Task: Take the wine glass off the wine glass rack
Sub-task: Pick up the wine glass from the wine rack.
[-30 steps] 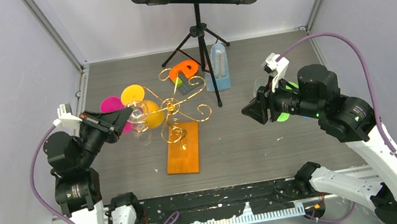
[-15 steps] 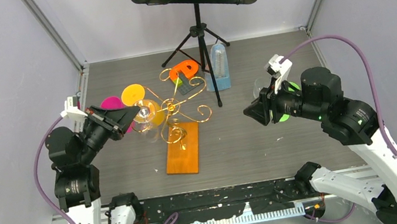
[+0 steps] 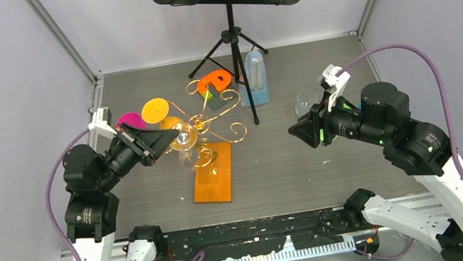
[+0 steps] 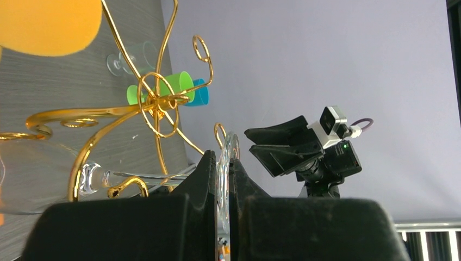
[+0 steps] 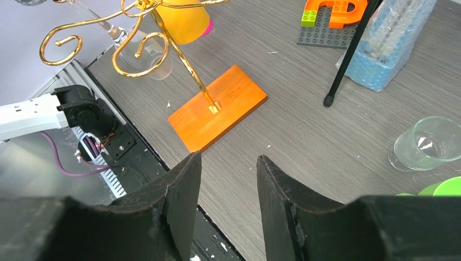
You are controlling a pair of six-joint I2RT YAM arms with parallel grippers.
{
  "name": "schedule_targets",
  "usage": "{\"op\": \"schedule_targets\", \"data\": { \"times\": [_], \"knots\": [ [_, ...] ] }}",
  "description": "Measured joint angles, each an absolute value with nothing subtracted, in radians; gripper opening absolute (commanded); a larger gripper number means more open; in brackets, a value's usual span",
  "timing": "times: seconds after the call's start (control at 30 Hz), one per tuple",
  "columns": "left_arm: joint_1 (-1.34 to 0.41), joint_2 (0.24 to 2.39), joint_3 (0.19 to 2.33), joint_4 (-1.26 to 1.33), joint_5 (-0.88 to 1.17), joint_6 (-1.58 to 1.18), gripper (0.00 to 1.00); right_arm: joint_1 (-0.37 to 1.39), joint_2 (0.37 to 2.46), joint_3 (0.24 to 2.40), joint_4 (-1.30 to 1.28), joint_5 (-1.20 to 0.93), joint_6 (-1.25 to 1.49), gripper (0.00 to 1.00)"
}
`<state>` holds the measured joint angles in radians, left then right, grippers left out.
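On the left side of the rack (image 3: 214,172), the wine glass (image 3: 183,138) is being pinched by its foot in the left gripper (image 4: 222,179), likely for sliding out; the right gripper (image 5: 224,179) is being held open, apart.

Clear wine glass (image 3: 183,138) hangs upside down among the upright gold wine glass rack's (image 3: 213,175) arms.
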<state>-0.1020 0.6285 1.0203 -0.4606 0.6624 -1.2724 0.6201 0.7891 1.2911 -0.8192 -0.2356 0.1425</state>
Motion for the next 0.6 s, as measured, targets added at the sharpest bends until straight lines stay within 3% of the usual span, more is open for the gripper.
{"op": "schedule_targets", "data": {
  "times": [0.6],
  "knots": [
    [-0.167,0.487,1.034,-0.644,0.625,-1.161,0.00,0.620,0.770,1.295,-0.848,-0.227,0.165,0.48]
  ]
}}
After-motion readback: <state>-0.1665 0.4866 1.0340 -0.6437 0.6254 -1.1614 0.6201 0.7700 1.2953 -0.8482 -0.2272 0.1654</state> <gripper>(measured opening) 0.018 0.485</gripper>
